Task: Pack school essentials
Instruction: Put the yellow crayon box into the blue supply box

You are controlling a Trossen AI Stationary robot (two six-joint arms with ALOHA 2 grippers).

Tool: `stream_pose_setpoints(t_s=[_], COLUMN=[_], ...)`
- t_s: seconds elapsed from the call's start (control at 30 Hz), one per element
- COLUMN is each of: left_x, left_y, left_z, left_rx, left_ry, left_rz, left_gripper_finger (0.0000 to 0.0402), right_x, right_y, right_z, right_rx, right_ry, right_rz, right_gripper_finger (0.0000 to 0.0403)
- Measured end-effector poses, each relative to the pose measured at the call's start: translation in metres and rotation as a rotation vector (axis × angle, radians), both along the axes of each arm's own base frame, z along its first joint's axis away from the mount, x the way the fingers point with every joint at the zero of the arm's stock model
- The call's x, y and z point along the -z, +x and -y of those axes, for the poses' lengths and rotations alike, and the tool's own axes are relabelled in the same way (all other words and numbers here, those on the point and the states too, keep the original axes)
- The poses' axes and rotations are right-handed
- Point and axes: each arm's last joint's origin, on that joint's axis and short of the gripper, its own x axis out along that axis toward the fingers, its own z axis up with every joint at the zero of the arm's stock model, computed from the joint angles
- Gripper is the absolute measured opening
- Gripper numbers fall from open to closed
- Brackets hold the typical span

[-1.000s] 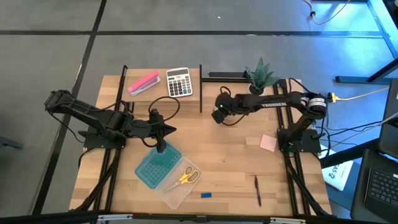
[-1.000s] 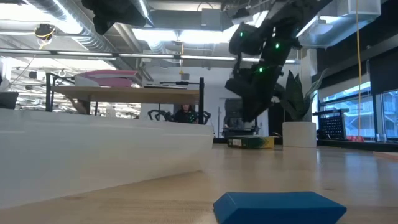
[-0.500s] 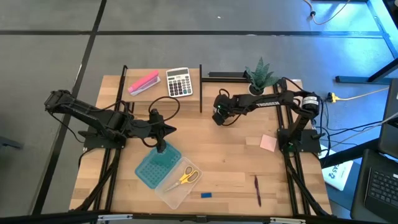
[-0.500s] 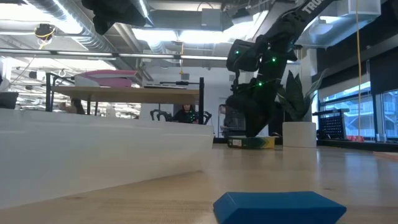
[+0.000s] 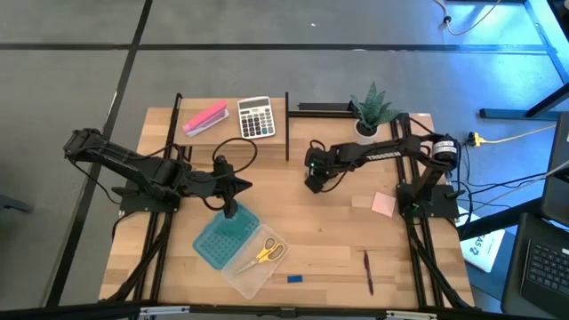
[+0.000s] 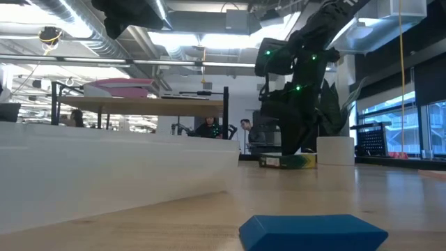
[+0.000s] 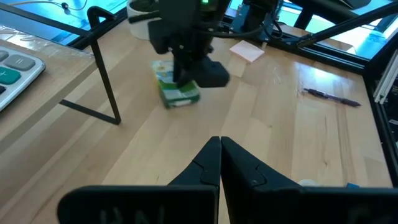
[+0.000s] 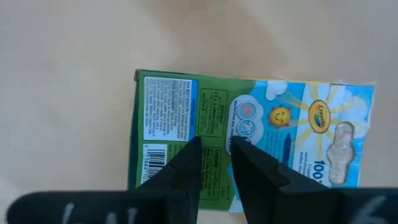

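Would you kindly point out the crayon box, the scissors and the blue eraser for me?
crayon box (image 8: 249,140): right wrist view, on its printed face.
scissors (image 5: 268,252): high view, on the yellow handles.
blue eraser (image 6: 313,231): low view, on its near side face.

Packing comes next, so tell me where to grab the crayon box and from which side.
Come straight down from above and pinch the crayon box across its narrow width, near the middle. It lies flat on the table, broad printed face up, with bare wood around it, and the right end effector already hangs over it.
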Motion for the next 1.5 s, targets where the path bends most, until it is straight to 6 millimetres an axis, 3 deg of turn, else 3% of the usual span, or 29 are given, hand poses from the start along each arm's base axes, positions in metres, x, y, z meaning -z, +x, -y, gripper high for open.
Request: stream_pose_setpoints(t_s=[0.4, 0.6, 0.8, 1.0, 1.17, 1.3, 1.5], left_x=[0.000, 0.000, 0.000, 0.000, 0.000, 0.000, 0.000], left_y=[0.000, 0.000, 0.000, 0.000, 0.000, 0.000, 0.000], left_z=[0.000, 0.000, 0.000, 0.000, 0.000, 0.000, 0.000], left_rx=[0.000, 0.001, 0.001, 0.002, 0.001, 0.001, 0.001], left_ry=[0.000, 0.001, 0.000, 0.001, 0.001, 0.001, 0.001], left_rz=[0.000, -0.001, 0.000, 0.000, 0.000, -0.001, 0.000], left_gripper_finger=[0.0000, 0.0000, 0.0000, 0.0000, 0.0000, 0.0000, 0.0000], right_x=[-0.006, -0.051, -0.094, -0.117, -0.112, -0.095, -0.077], right_y=[0.004, -0.001, -0.031, -0.068, -0.094, -0.106, -0.114], right_z=[-0.048, -0.051, -0.044, -0.036, -0.025, -0.020, -0.008], right_rx=[-0.011, -0.022, 0.027, 0.055, 0.110, 0.097, 0.144], right_ry=[0.094, 0.098, 0.113, 0.200, 0.313, 0.432, 0.421], right_rz=[0.029, 0.104, 0.174, 0.275, 0.329, 0.351, 0.340], right_gripper_finger=[0.0090, 0.0090, 0.0090, 0.0089, 0.0075, 0.0062, 0.0059])
